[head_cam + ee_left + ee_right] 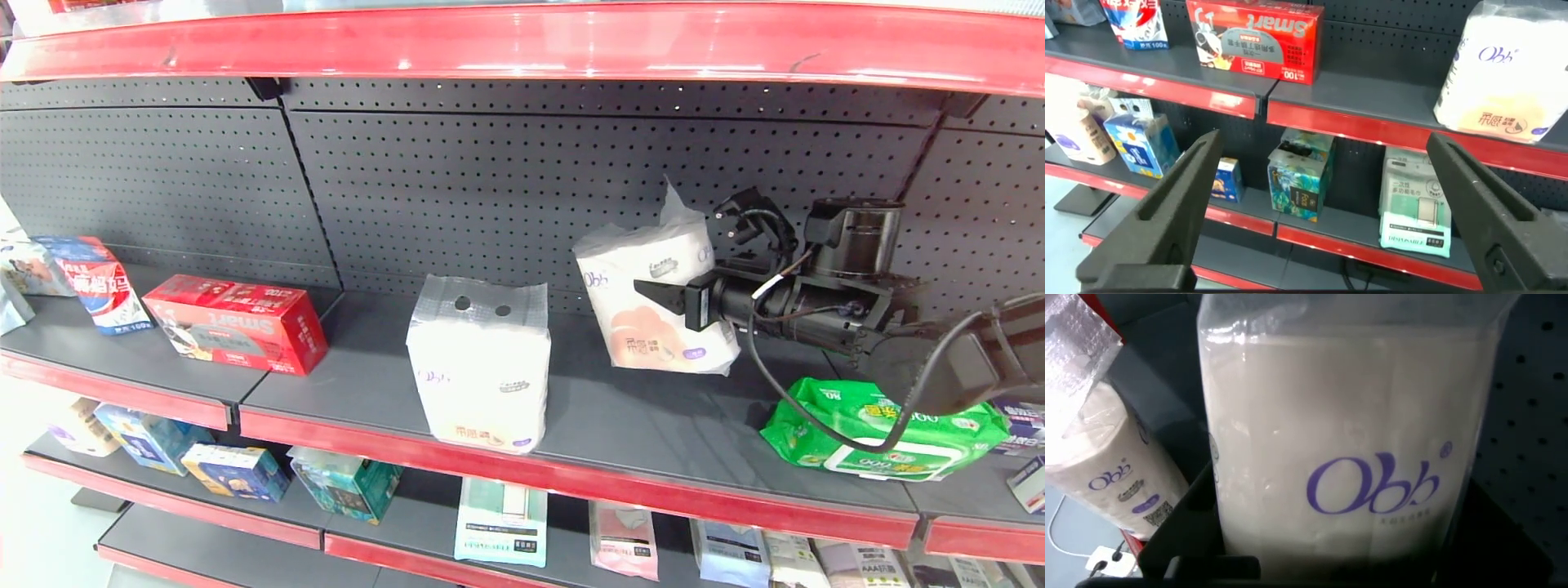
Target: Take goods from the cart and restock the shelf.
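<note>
Gripping a white tissue pack (637, 343) with the right gripper (657, 296), jaws clenched on its two flanks. Holding it tilted over the middle shelf (653, 425), well back and close to the perforated back panel (490, 180), with the crimped top pointing up toward that panel. Cannot tell whether its lower corner touches the shelf board. From the right wrist, seeing the same pack (1347, 457) wedged between the black fingers (1188, 531), purple lettering toward the camera.

Standing upright nearer the front edge, to the robot's left of the held pack and apart from it: a second white tissue pack (479, 371), two punched holes in its top flap.

Farther left on the same shelf: a red box (237, 322) lying on its long side, then a blue and red bag (102, 282) standing upright. To the right, under the right arm: a green pack of wet wipes (886, 429) lying flat near the front edge.

Hanging in front of the shelving with the left gripper (1323, 204), jaws spread wide, grasping nothing. Beyond them, on the lower shelf (1256, 214): a teal box (1301, 175), a pale green pouch (1417, 204) and a blue carton (1143, 143), each apart from the next.
</note>
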Robot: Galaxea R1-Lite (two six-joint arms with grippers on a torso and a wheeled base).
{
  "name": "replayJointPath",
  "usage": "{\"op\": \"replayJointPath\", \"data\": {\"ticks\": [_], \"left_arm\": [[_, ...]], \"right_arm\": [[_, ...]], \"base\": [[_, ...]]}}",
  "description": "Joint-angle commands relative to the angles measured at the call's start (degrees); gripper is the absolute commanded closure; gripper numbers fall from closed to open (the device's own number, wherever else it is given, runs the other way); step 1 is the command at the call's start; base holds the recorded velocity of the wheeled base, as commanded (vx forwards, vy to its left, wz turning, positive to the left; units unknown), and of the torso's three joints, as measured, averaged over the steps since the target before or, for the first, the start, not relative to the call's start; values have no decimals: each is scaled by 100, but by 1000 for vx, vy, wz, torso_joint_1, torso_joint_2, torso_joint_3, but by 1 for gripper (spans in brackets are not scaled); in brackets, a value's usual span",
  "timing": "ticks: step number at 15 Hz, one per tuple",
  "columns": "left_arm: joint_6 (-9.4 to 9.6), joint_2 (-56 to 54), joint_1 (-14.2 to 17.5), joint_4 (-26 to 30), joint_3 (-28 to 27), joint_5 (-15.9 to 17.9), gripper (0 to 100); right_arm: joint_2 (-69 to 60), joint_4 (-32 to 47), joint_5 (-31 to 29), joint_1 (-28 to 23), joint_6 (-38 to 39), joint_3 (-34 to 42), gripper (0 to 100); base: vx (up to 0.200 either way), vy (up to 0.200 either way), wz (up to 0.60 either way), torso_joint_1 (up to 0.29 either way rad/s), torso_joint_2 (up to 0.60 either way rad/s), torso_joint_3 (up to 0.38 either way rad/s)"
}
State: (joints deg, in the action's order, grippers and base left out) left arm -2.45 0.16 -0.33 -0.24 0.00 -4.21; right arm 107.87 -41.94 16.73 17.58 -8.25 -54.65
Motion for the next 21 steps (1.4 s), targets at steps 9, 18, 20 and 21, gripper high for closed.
{"op": "replayJointPath", "data": {"ticks": [9, 18, 20, 21], "left_arm": [[-1, -7, 7, -2, 0, -1, 0], [-1, -7, -2, -2, 0, -1, 0], [-1, -7, -2, -2, 0, -1, 0], [-1, -7, -2, -11, 0, -1, 0]], "right_arm": [[1051, -1256, 1245, -352, 52, -327, 100], [2045, -1308, 1940, -334, 8, -1461, 100], [2361, -1308, 1957, -255, 25, -1865, 100], [2458, -1308, 2028, -202, 34, -1979, 100]], "base": [[0, 0, 0, 0, 0, 0], [0, 0, 0, 0, 0, 0], [0, 0, 0, 0, 0, 0], [0, 0, 0, 0, 0, 0]]}}
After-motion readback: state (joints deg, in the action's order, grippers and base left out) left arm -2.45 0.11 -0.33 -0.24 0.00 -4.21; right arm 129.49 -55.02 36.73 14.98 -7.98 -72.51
